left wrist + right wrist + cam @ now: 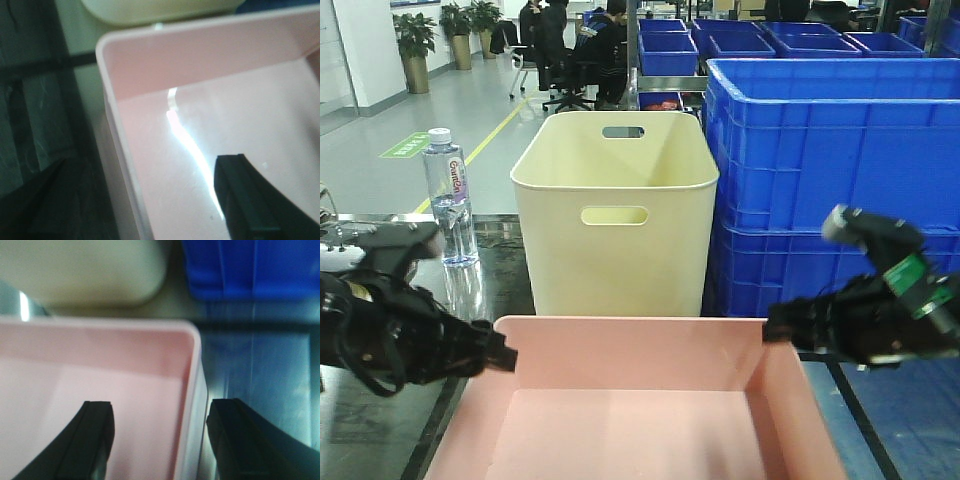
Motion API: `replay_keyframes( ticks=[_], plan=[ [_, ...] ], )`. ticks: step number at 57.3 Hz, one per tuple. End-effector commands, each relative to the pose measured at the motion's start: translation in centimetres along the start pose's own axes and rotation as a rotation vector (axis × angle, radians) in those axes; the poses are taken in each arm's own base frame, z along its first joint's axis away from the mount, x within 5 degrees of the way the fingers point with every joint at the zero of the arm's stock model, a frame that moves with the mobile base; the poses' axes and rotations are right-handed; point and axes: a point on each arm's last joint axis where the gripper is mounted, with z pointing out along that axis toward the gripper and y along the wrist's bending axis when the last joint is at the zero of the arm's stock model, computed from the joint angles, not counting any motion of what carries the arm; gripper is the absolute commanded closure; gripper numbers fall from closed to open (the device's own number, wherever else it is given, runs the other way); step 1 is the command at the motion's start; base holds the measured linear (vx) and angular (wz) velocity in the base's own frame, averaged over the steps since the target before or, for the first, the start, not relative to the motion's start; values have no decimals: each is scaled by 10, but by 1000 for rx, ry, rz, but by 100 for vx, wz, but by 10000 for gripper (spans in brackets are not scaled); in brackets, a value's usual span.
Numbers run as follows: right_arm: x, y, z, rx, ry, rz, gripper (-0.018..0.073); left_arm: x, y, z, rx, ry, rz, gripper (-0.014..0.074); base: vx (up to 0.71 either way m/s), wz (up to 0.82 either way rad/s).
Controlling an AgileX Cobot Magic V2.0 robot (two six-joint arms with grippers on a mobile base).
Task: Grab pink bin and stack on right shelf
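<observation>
The pink bin [640, 400] stands low at the front on the dark reflective shelf surface [490, 270]. My left gripper [508, 357] is at the bin's left rim. In the left wrist view it [135, 190] is open, with one finger [250, 200] inside the bin [200, 100] and the bin's left wall between the jaws. My right gripper [772, 330] is at the bin's right rim. In the right wrist view it [161, 410] is open and straddles the right wall of the bin [100, 365], one finger [90, 440] inside and the other outside, neither touching.
A taller cream bin [615, 210] with slot handles stands just behind the pink bin. Stacked blue crates [830, 180] stand at the back right. A water bottle [450, 200] stands at the left. Black tape lines [45, 67] cross the shelf.
</observation>
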Motion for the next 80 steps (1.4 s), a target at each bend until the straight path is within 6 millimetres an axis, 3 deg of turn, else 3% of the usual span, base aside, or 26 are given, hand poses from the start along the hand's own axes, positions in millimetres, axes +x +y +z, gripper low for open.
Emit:
replay_keyframes(
  ticks=[1, 12, 21, 24, 57, 66, 80],
  plan=[
    [-25, 11, -47, -18, -247, -22, 141, -19, -13, -46, 21, -230, 14, 76, 0, 0],
    [-25, 23, -92, -41, -344, -77, 348, -21, -24, -98, 17, -430, 100, 305, 0, 0],
    [-23, 26, -107, -51, -376, -85, 569, -21, -29, -126, -3, -550, 183, 536, 0, 0],
    [-23, 26, -109, -53, -377, -84, 573, -19, -30, -131, -1, -562, 186, 609, 0, 0],
    [-23, 26, -109, -53, -377, -84, 572, -15, -29, -139, -37, -577, 219, 603, 0, 0],
    [-23, 26, -109, -53, -377, -84, 572, 30, -14, -148, -122, -702, 123, 601, 0, 0],
    [-23, 26, -109, -53, -377, -84, 572, 147, 24, -122, -248, -848, 107, 598, 0, 0]
  ],
)
